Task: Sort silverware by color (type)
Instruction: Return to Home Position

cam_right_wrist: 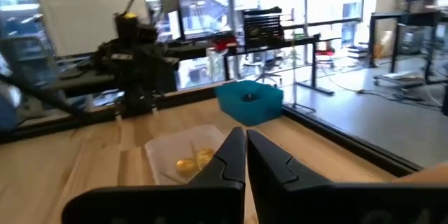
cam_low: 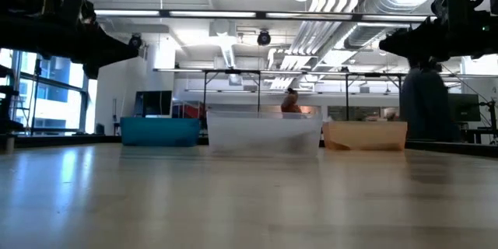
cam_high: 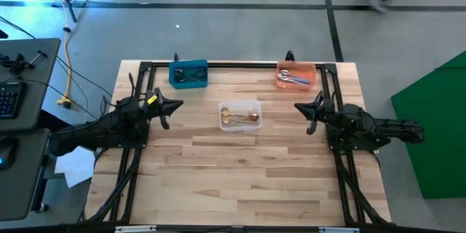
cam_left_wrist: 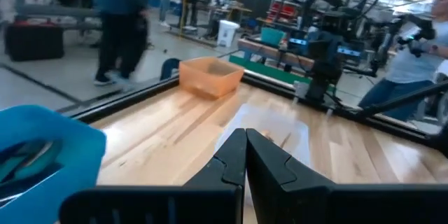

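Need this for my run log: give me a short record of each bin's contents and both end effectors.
blue bin: dark spoons, far left
orange bin: silver spoons with lilac handles, far right
clear bin: gold spoons, centre
left end effector: shut, raised over the table, left side, holding nothing
right end effector: shut, raised over the right side, holding nothing

On the pale wooden worktop (cam_high: 240, 175), striped in light and tan planks, the clear plastic bin (cam_high: 241, 127) holds golden spoons (cam_high: 240, 118), the teal-blue plastic bin (cam_high: 175, 74) to its left holds dark black spoons (cam_high: 192, 76), and the translucent orange plastic bin (cam_high: 297, 66) to its right holds shiny silver spoons with lilac handles (cam_high: 294, 79).
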Action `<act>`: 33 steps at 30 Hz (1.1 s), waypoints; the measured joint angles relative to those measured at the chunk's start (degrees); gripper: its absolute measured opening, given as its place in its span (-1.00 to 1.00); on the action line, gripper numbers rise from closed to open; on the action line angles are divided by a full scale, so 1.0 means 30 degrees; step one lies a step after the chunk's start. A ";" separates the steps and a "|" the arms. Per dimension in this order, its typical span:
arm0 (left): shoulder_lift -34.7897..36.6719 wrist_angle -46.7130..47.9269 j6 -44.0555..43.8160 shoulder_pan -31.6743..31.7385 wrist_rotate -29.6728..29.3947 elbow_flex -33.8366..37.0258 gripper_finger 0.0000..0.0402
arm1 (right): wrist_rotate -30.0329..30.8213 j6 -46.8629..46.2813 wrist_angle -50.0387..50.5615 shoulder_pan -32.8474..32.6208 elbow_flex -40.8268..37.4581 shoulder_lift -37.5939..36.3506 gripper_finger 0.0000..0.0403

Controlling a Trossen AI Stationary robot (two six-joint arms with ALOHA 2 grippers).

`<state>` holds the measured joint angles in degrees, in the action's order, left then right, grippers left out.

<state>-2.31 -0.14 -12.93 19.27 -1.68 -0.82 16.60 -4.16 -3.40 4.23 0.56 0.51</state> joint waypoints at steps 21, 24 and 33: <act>-0.1945 -0.0346 -0.3474 0.0574 -0.1486 0.0000 -1.00 | 0.0402 -0.1187 -0.0073 0.0000 -0.0011 0.0962 -1.00; -0.1945 -0.0348 -0.3485 0.0573 -0.1484 0.0000 -1.00 | 0.0402 -0.0740 -0.0073 0.0000 -0.0015 0.0962 -1.00; -0.1945 -0.0344 -0.3490 0.0572 -0.1489 0.0000 -1.00 | 0.0394 -0.0612 -0.0073 0.0000 -0.0015 0.0962 -1.00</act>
<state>-8.14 -1.17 -23.40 20.99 -6.15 -0.82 17.78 -6.00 -3.62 4.23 0.51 3.40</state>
